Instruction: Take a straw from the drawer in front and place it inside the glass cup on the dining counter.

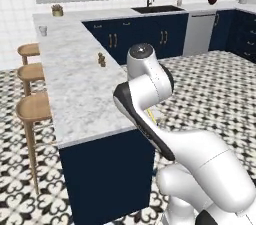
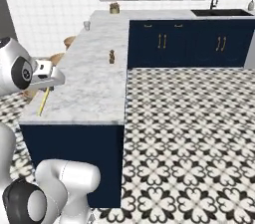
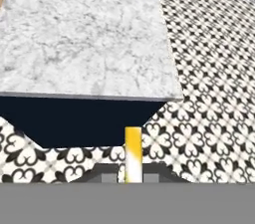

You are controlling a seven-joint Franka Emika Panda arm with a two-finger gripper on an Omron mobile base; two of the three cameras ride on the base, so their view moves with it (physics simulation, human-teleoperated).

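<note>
My gripper [image 2: 49,84] is shut on the straw [image 2: 44,102], a thin pale yellow stick that hangs down from it. It hovers by the near end of the dining counter [image 2: 94,83]. In the hand view the straw [image 3: 133,151] rises between the dark fingertips [image 3: 107,173], and the marbled dining counter [image 3: 84,34] lies ahead. The left base view has my arm covering the hand, with a bit of the straw [image 1: 151,115] showing beside it. The glass cup [image 1: 43,30] stands far off at the counter's back end; it is also in the right base view [image 2: 87,25]. The drawer is out of view.
A small brown shaker [image 1: 102,59] stands mid-counter. A potted plant [image 1: 57,10] sits at the far corner. Three wooden stools [image 1: 33,107] line the counter's left side. Navy cabinets [image 1: 150,34], a sink [image 1: 157,9] and a dishwasher [image 1: 199,33] line the back wall beyond the patterned floor.
</note>
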